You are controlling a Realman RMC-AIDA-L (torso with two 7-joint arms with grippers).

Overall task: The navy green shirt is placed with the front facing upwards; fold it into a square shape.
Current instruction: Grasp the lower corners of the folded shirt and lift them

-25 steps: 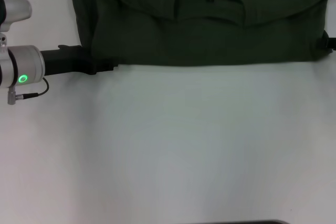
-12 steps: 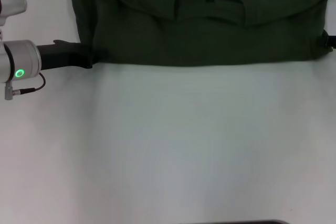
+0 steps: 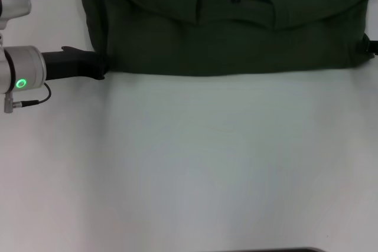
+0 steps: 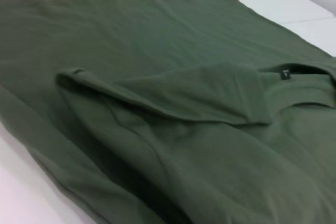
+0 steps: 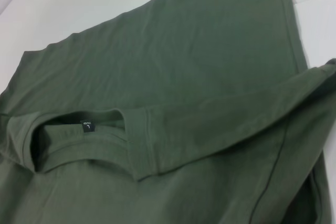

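While folded shirt [image 3: 224, 33] lies unchanged | left gripper [image 3: 100, 67] retreated to its edge | closure unclear

From the head cam I can't see the far part of the navy green shirt [image 3: 224, 33], the top edge cuts it off. Left gripper's [image 3: 101, 66] tips disappear against the shirt's left edge, and the right gripper [image 3: 371, 46] is barely a sliver at the right edge.

Soft even light, slight blur
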